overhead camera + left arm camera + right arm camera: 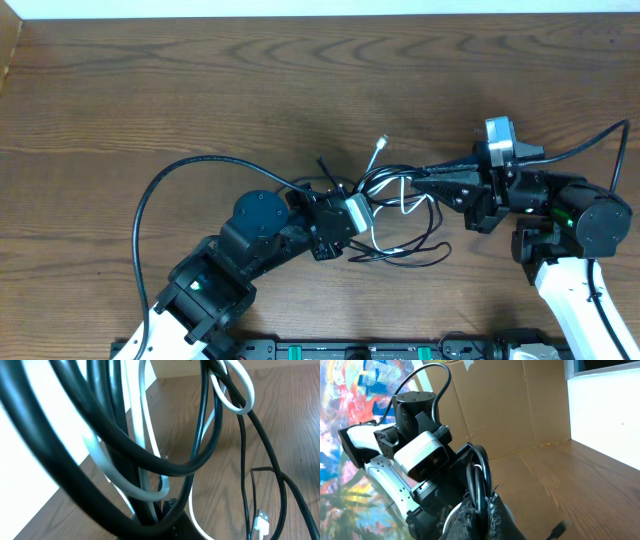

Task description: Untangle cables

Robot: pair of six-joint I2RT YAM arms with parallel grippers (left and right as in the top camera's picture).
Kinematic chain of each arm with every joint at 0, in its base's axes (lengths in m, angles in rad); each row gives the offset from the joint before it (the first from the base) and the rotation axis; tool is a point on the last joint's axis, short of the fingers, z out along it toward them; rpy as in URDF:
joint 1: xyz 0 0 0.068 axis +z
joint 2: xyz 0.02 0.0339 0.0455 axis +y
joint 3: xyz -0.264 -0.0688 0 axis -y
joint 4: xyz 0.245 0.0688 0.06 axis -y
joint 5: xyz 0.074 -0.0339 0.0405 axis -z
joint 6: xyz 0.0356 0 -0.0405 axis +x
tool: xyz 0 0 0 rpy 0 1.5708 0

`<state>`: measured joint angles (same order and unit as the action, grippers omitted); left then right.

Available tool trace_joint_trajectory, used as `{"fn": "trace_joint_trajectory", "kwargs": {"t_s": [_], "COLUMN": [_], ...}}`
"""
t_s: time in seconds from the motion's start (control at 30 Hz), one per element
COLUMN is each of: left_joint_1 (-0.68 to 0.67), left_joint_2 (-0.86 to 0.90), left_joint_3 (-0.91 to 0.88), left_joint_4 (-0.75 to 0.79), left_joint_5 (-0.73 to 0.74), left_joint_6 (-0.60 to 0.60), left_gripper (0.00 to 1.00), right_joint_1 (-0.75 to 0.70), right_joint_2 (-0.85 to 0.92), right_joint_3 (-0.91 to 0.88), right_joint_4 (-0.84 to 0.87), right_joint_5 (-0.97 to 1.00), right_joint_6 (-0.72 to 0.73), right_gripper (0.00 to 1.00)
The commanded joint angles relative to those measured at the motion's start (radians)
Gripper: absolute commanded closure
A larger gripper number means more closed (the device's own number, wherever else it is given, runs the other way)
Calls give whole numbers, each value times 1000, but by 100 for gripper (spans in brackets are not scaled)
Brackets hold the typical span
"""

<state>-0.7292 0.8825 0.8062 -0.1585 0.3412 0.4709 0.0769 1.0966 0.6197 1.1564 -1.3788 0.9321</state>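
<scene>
Mid-untangling, with left gripper [383, 207] and right gripper [482, 510] both pinched shut on the knotted cables [146, 415]. Next: open the right gripper to let go of the cables while the left holds them.

**Dark wood worktop, boxed in by cardboard**

The worktop [200, 90] is dark brown wood with a bold, wavy grain, under soft, even light. A white strip [320, 8] runs along its far edge. In the right wrist view, plain brown cardboard [520, 405] stands upright at the worktop's edge, with a vertical seam between two sheets. A sliver of it also shows at the far left corner in the overhead view. Beside the cardboard hangs a painted surface [340, 405] in red, blue and yellow. A bright white panel [605, 415] rises along another edge.
</scene>
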Motion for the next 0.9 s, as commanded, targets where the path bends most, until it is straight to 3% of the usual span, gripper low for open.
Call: {"fn": "trace_joint_trajectory", "kwargs": {"t_s": [0.0, 0.13, 0.2, 0.3, 0.33, 0.37, 0.43, 0.87], "left_joint_1": [0, 0, 0, 0, 0, 0, 0, 0], "left_joint_2": [-9, -9, -10, -11, -11, -11, -11, -11], "left_joint_3": [5, 5, 5, 5, 5, 5, 5, 5], "left_joint_4": [3, 3, 3, 3, 3, 3, 3, -11], "left_joint_5": [18, 18, 18, 12, 5, -4, -40, -274], "left_joint_6": [3, 3, 3, 4, 4, 3, 3, -36], "left_gripper": [92, 92, 92, 92, 92, 92, 93, 92], "right_joint_1": [-4, -5, -8, -25, -33, -40, -52, -56], "right_joint_2": [-3, -3, -3, -3, -3, -3, -3, -3], "right_joint_3": [6, 6, 6, 6, 6, 6, 6, 6], "right_joint_4": [3, 2, -7, -49, -72, -94, -132, -268], "right_joint_5": [64, 60, 60, 61, 60, 61, 61, 59], "right_joint_6": [7, 6, 6, 2, 2, 2, 2, 2], "right_gripper": [99, 99, 88, 53, 28, 13, 1, 1]}}
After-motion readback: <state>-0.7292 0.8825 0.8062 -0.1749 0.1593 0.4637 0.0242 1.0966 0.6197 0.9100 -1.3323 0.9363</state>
